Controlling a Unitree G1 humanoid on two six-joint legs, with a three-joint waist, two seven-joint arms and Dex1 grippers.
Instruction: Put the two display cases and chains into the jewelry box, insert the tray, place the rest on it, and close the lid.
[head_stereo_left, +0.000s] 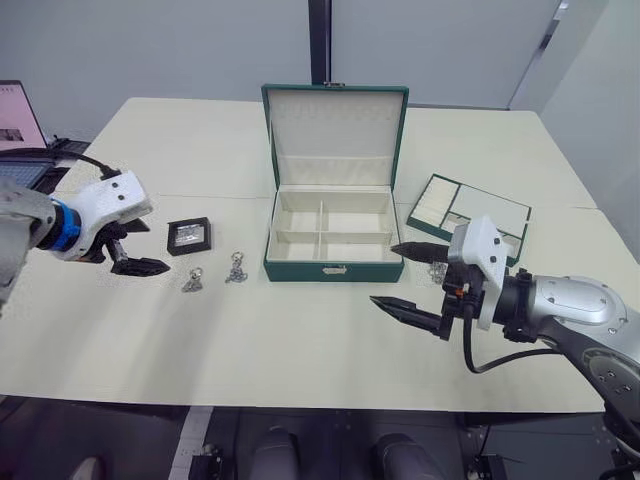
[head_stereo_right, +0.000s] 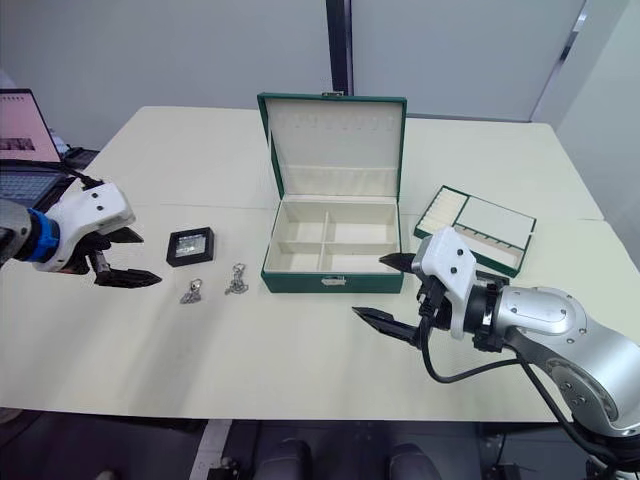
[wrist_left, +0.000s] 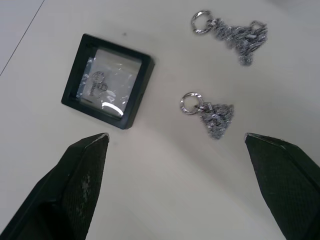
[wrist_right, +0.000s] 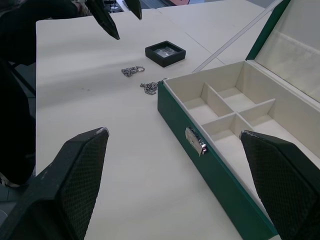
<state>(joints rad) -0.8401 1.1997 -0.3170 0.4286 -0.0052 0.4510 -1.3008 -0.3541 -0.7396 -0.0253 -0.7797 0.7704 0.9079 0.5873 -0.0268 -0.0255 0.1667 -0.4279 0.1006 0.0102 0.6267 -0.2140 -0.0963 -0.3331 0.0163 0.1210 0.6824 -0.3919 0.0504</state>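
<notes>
1 display case (head_stereo_left: 189, 235) and 2 chains (head_stereo_left: 213, 274) lie left of the jewelry box (head_stereo_left: 333, 243); tray (head_stereo_left: 469, 214) right.

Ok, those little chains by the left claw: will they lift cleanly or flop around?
Probably floppy: each chain lies as a loose heap of fine links, so it should sag and dangle once lifted. The ring at one end looks like the only stiff part. Lying flat on the smooth table, it may slide when nudged.

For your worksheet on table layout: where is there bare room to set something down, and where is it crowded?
Bare: the table in front of the jewelry box, between both grippers. Crowded: left of the box, around the display case and two chains.
</notes>
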